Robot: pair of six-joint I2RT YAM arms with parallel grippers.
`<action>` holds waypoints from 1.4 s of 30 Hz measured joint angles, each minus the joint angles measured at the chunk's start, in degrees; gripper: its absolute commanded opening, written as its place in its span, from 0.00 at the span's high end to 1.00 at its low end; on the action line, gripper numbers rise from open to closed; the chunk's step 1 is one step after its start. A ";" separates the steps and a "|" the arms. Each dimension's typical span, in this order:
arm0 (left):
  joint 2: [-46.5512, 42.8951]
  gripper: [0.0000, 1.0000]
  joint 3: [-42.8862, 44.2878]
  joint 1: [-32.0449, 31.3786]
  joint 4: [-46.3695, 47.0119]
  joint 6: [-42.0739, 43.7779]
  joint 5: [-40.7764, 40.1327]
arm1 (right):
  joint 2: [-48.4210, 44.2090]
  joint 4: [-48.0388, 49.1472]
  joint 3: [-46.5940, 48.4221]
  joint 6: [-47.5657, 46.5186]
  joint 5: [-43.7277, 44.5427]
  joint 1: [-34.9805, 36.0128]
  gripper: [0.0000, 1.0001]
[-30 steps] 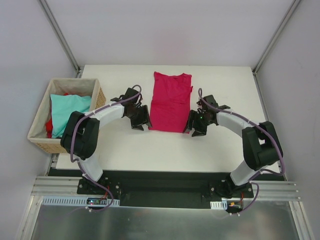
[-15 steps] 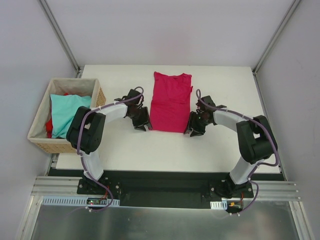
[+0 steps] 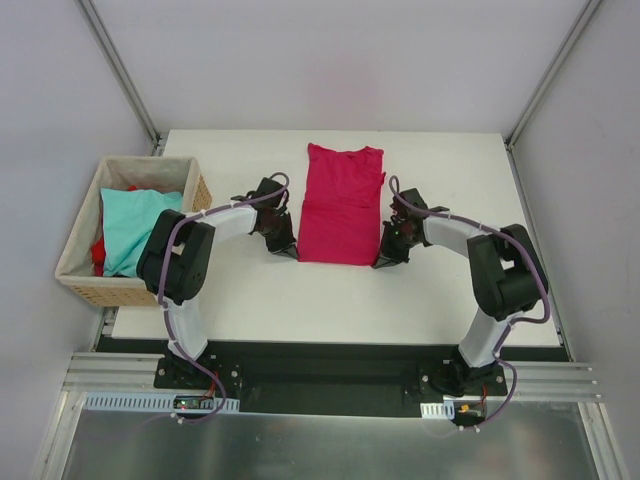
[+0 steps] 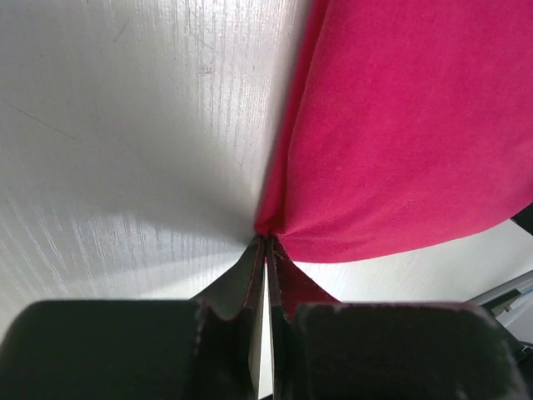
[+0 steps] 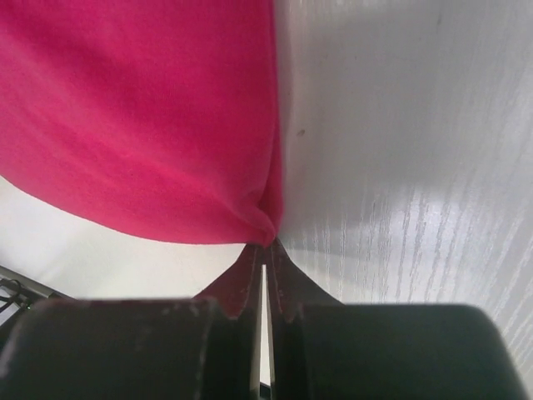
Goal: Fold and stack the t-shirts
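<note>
A crimson-magenta t-shirt (image 3: 340, 205) lies folded lengthwise in the middle of the white table (image 3: 300, 300), neck toward the far edge. My left gripper (image 3: 294, 251) is shut on the shirt's near left corner (image 4: 275, 227), its tips (image 4: 266, 239) pinching the hem. My right gripper (image 3: 381, 259) is shut on the near right corner (image 5: 265, 223), its tips (image 5: 265, 244) pressed together. A light teal t-shirt (image 3: 135, 225) and a red one (image 3: 98, 252) lie in the basket at the left.
A woven wicker basket (image 3: 75, 268) stands at the table's left edge, beside the left arm's elbow (image 3: 176, 262). The right arm's elbow (image 3: 505, 272) rises near the right side. Metal frame posts (image 3: 120, 70) run up at the back corners.
Both grippers moved inward to the shirt's near corners and closed on them. The shirt has not visibly shifted.
</note>
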 measured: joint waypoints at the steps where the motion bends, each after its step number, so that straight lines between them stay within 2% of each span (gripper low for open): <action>1: 0.07 1.00 0.00 0.00 0.07 0.04 -0.02 | 0.04 -0.11 0.09 0.02 0.02 0.00 1.00; 6: -0.85 1.00 -1.44 -0.59 1.33 -0.17 -1.40 | -0.44 0.31 -0.55 -0.35 0.44 0.00 0.99; 10: -6.27 1.00 -7.91 -3.45 3.41 -1.77 -4.59 | -3.69 3.10 -4.96 -0.39 0.50 0.00 1.00; 17: -17.59 1.00 -19.06 -11.41 2.21 -7.19 -8.37 | -15.98 3.43 -18.05 0.22 -0.09 0.63 0.99; 25: -30.18 1.00 -26.49 -18.86 -1.97 -17.09 -11.61 | -36.54 -2.69 -29.05 4.94 0.79 6.86 0.99; 29: -36.13 1.00 -26.32 -20.02 -5.70 -20.96 -13.70 | -44.39 -5.99 -29.16 7.52 2.73 9.16 1.00; 32: -38.88 1.00 -23.89 -20.28 -9.01 -22.32 -15.96 | -46.84 -9.22 -26.93 8.48 4.55 9.53 1.00; 38: -39.58 1.00 -13.57 -19.91 -13.64 -21.86 -22.16 | -45.88 -14.36 -15.13 7.45 10.34 9.57 1.00; 42: -36.92 1.00 -4.57 -17.07 -15.43 -18.78 -25.00 | -42.14 -15.56 -5.68 4.87 13.86 9.14 1.00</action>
